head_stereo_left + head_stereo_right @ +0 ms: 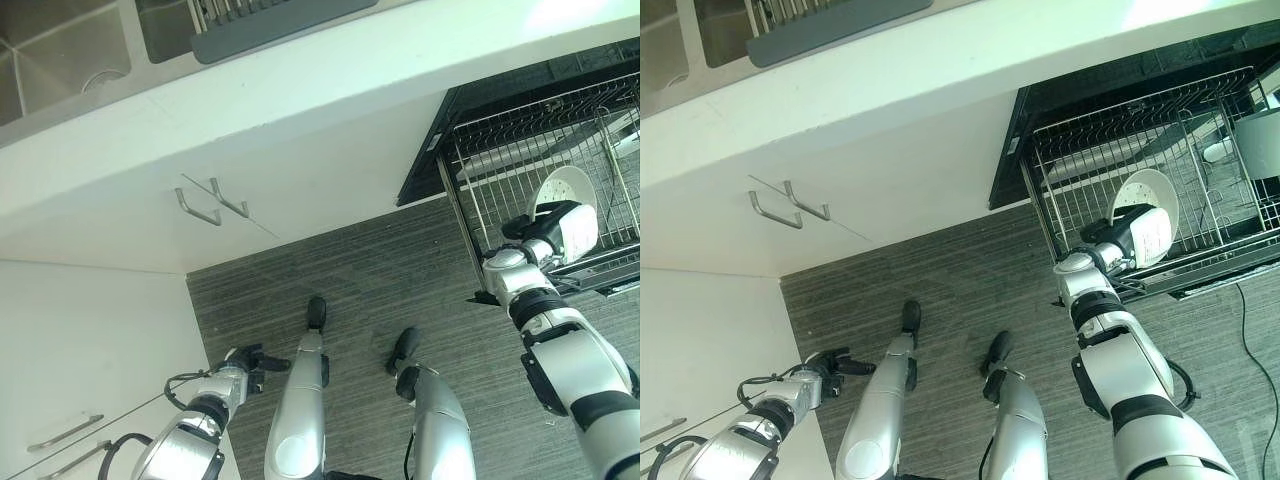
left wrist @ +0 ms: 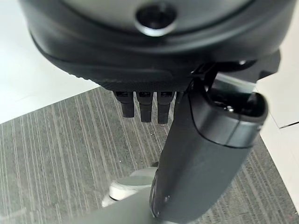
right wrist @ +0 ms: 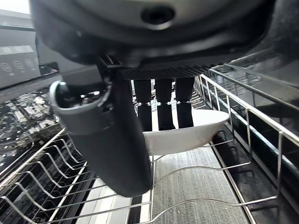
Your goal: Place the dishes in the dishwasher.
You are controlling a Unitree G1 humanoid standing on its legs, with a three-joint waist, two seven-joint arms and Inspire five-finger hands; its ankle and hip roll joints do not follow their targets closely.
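- So, your right hand (image 1: 1118, 236) has the round white ceramic plate (image 1: 1145, 215) inside the pulled-out wire dishwasher rack (image 1: 1080, 150), at about two o'clock in the head view, fingers (image 3: 164, 105) curled over its rim.
- Releasing it looks like what's left; a grey dish is also visible at the rack's right side.
- The plate is tilted, its face turned upward.
- Your left hand (image 1: 248, 361) hangs low at seven o'clock, fingers relaxed, empty.

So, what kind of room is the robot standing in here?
Most likely a home kitchen: a steel sink is set in a white counter, and a pulled-out dishwasher rack has a white dish in it, with the right hand at the dish.
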